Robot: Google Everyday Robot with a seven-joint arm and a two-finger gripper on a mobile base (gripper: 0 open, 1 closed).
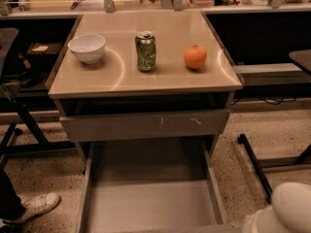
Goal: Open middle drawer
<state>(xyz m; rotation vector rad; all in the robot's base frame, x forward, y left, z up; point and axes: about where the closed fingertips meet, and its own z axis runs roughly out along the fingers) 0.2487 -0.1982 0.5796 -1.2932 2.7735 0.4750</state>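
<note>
The middle drawer [150,203] is pulled far out toward me below the cabinet. Its grey tray interior shows and looks empty; its front lies at the bottom edge of the view. Above it is the taller grey drawer front with pale scratch marks [146,124], standing slightly forward of the cabinet with a dark gap over it. Only a white, rounded part of my arm [286,212] shows at the bottom right, to the right of the open drawer. The gripper itself is out of view.
On the beige cabinet top [116,79] stand a white bowl [87,47], a green can [146,51] and an orange [195,57]. A dark table leg [252,166] lies on the floor at the right. A person's shoe [36,205] is at the bottom left.
</note>
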